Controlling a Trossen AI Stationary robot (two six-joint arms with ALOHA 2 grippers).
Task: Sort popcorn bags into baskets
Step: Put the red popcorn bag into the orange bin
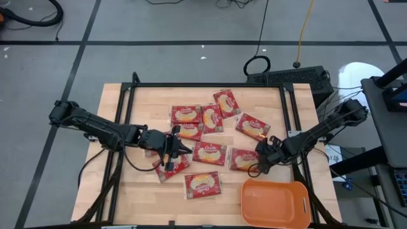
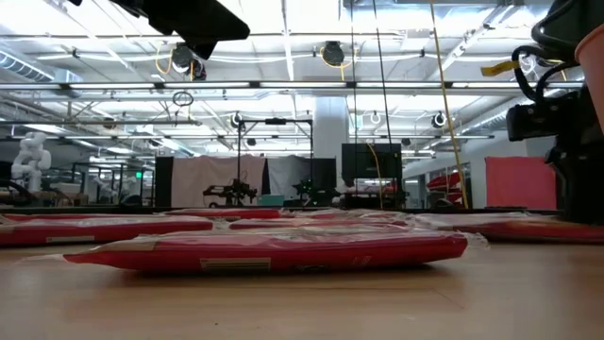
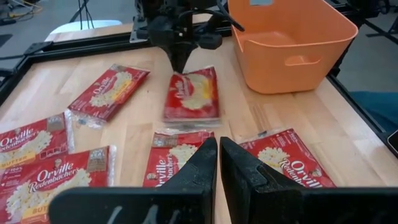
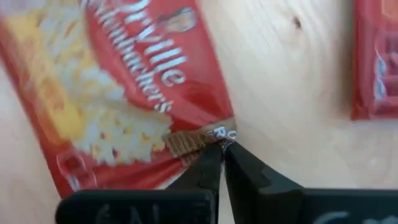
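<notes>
From above, we see the right gripper (image 1: 262, 154) at a popcorn bag (image 1: 243, 158) just beside the orange basket (image 1: 276, 202); only its wrist view shows the fingertips (image 4: 211, 163) pinched shut on the bag's edge (image 4: 205, 138). Our left gripper (image 1: 170, 152) hangs closed over other bags, holding nothing.

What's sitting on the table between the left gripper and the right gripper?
In the high view, one popcorn bag lies between the left gripper and the right gripper, which is shut on the end of a second bag.
</notes>
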